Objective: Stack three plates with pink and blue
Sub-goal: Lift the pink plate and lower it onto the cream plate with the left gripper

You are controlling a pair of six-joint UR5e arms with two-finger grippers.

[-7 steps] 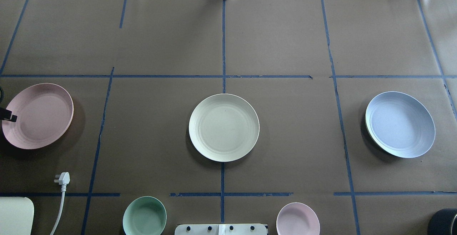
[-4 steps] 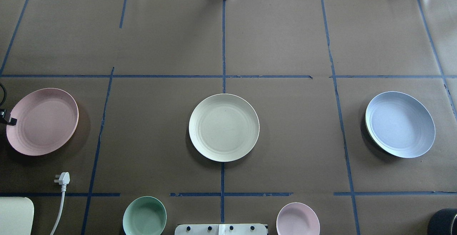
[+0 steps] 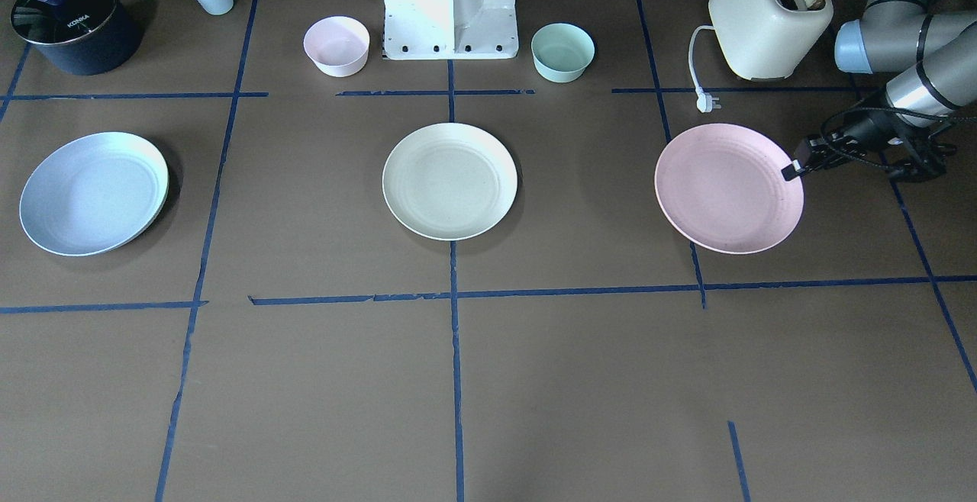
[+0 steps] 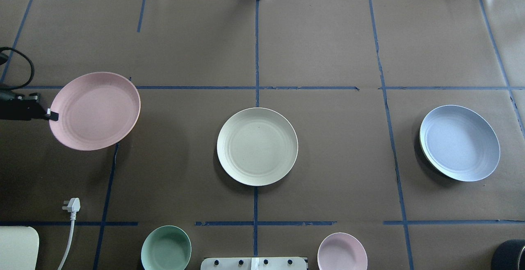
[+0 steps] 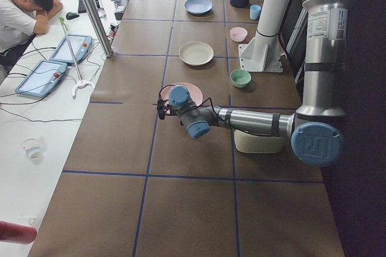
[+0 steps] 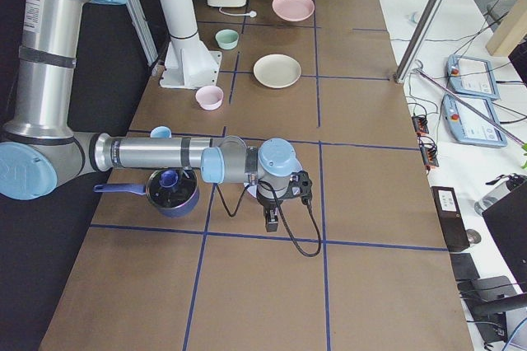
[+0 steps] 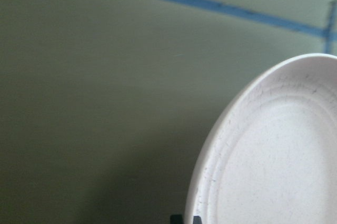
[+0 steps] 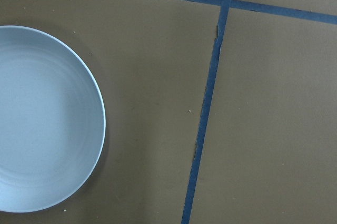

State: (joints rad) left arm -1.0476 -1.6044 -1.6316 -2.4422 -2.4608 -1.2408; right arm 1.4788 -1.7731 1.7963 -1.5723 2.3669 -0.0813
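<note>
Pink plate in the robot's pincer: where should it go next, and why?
Probably carry the pink plate sideways until it hangs over the cream plate. The left pincer grips its rim, and the offset shadow suggests it is lifted. The cream plate lies bare at the centre, with the blue plate far on the other side.

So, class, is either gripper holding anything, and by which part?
The left gripper holds the pale pink round matte plate by its rim, at the edge nearest that arm. Right gripper: holds nothing.
</note>
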